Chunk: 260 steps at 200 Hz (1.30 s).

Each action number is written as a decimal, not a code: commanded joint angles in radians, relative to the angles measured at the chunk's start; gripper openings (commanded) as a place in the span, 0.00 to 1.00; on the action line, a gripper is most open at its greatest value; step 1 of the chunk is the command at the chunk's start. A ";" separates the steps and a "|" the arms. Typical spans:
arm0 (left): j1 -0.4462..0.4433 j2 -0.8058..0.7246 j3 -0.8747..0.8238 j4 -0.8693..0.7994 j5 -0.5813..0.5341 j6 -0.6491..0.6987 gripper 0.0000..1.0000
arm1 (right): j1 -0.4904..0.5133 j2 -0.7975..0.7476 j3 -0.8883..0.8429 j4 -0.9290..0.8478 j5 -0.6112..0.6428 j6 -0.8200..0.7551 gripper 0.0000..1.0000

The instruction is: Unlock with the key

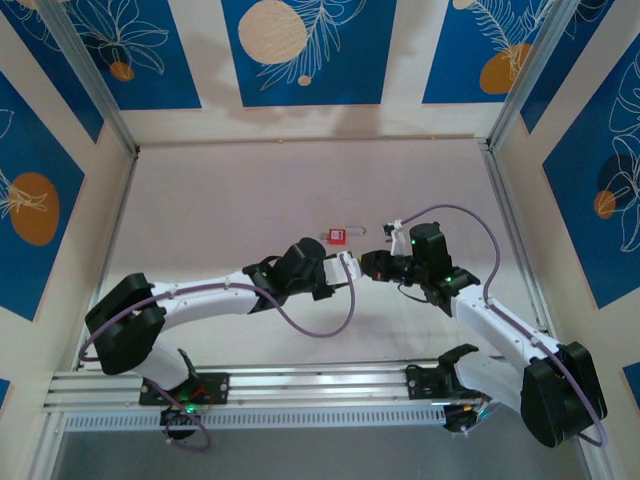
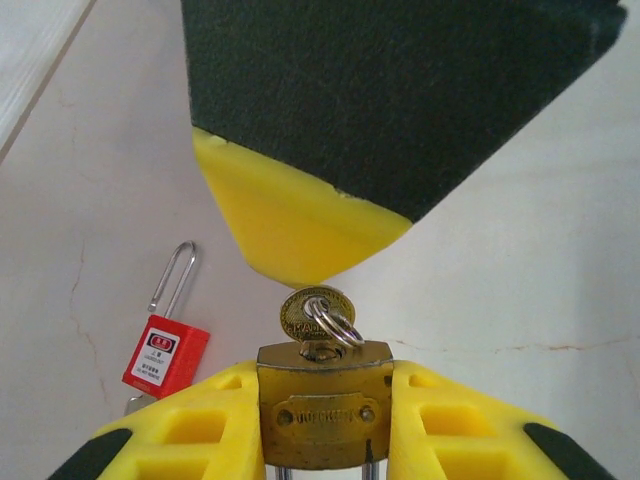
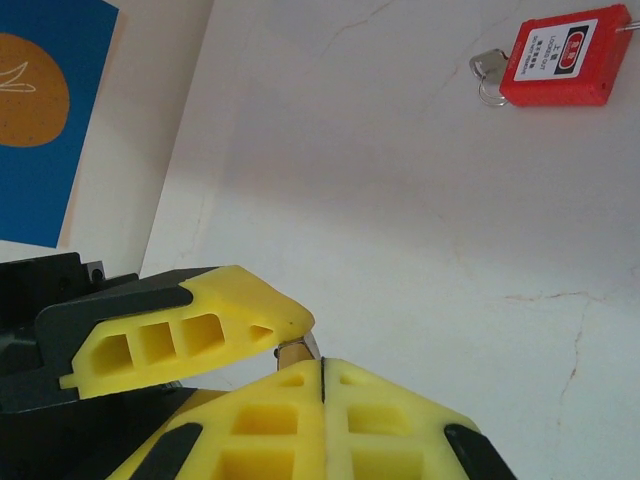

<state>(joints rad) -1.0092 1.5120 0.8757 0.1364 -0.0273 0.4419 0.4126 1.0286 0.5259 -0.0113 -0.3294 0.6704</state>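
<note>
Looking outward from the near edge, I count one slotted aluminium rail (image 1: 300, 380) with two arm bases on it. The left arm (image 1: 200, 298) and right arm (image 1: 500, 325) bend inward and meet over the middle of the desk (image 1: 250, 190). The desk is a pale, matte sheet with thin hairline cracks.

Two claws face each other tip to tip. My left claw (image 1: 347, 264) is clenched on a brass padlock (image 2: 325, 405), with its yellow fingers (image 2: 200, 430) flanking the lock body on both sides. One brass key (image 2: 306, 312) sits in the end of that lock, a silver split ring (image 2: 341, 327) through its head. My right claw (image 1: 371, 265) has its fingers pressed together with no gap, the tip right at the key's head. The whole head shows below the tip, so I cannot tell whether they touch.

Just beyond the claws a second lock, the red padlock (image 1: 336, 236), lies flat on the desk with its silver shackle (image 2: 176, 278). A second key, the silver key (image 3: 488, 68), lies at its base.

Farther back, cream walls carry blue panels (image 1: 300, 50) with leaf drawings and orange and cream discs, between two slanted metal posts (image 1: 95, 80).
</note>
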 commanded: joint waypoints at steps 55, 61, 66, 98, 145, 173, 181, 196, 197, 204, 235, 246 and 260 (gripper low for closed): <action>-0.010 -0.042 0.012 0.054 0.032 -0.012 0.27 | 0.040 0.024 0.019 0.012 0.021 -0.013 0.00; -0.011 -0.044 0.011 0.053 0.029 -0.008 0.27 | 0.036 0.020 0.021 0.005 0.024 -0.014 0.00; -0.011 -0.045 0.011 0.051 0.028 -0.006 0.27 | 0.031 0.016 0.021 -0.003 0.027 -0.018 0.00; -0.010 -0.062 -0.003 0.028 -0.014 0.044 0.28 | -0.028 -0.033 0.034 -0.058 0.033 -0.026 0.07; -0.008 -0.113 -0.027 -0.017 -0.128 0.206 0.29 | -0.116 -0.095 0.052 -0.106 -0.004 -0.038 0.16; -0.011 -0.123 -0.030 -0.018 -0.170 0.277 0.29 | -0.122 -0.096 0.058 -0.083 -0.043 -0.037 0.21; -0.012 -0.123 -0.034 -0.008 -0.187 0.302 0.28 | -0.120 -0.089 0.056 -0.070 -0.056 -0.032 0.22; -0.013 -0.120 -0.045 0.025 -0.218 0.344 0.28 | -0.121 -0.083 0.055 -0.055 -0.062 -0.028 0.22; -0.013 -0.120 -0.047 0.028 -0.221 0.348 0.28 | -0.120 -0.083 0.055 -0.053 -0.061 -0.027 0.23; -0.012 -0.119 -0.053 0.045 -0.238 0.372 0.28 | -0.120 -0.082 0.055 -0.050 -0.056 -0.028 0.23; -0.014 -0.107 -0.082 0.130 -0.304 0.471 0.28 | -0.122 -0.066 0.059 -0.037 -0.063 -0.040 0.24; -0.015 -0.097 -0.097 0.173 -0.327 0.505 0.28 | -0.122 -0.054 0.060 -0.026 -0.070 -0.047 0.26; -0.021 -0.084 -0.113 0.226 -0.345 0.548 0.28 | -0.123 -0.040 0.059 -0.006 -0.084 -0.053 0.27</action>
<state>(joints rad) -1.0122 1.4151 0.7918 0.2226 -0.3035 0.8715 0.2939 0.9688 0.5564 -0.0597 -0.3702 0.6449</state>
